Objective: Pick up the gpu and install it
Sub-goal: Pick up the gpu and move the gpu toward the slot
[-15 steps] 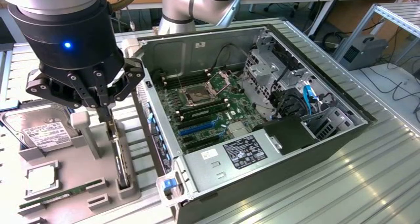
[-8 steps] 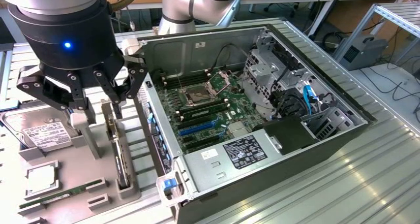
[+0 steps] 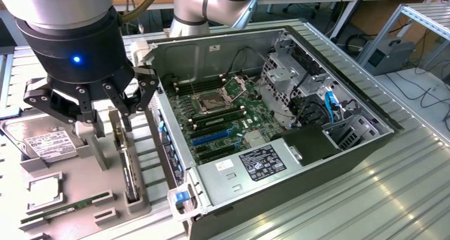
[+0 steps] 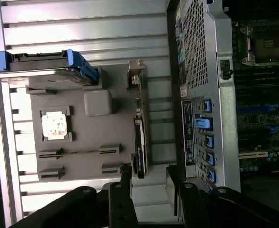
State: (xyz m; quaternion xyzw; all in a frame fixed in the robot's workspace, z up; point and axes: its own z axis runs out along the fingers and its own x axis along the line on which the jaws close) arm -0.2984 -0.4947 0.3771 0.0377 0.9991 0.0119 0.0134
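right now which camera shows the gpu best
The wrist view: the gpu shows along its whole length with nothing in front of it, seen edge-on, standing in the gray tray. The exterior view shows it upright in the tray too, but its far end is partly hidden by the gripper.

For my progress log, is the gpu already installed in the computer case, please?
No, the gpu stands on edge in the grey tray beside the case.

- Thin dark circuit-board gpu (image 3: pixel 130 171): its end just beneath the jaws is hidden by the black gripper (image 3: pixel 113 118).
- Boxy silver hard drive (image 3: pixel 43 144) beside the jaws: partly covered, label print unreadable.
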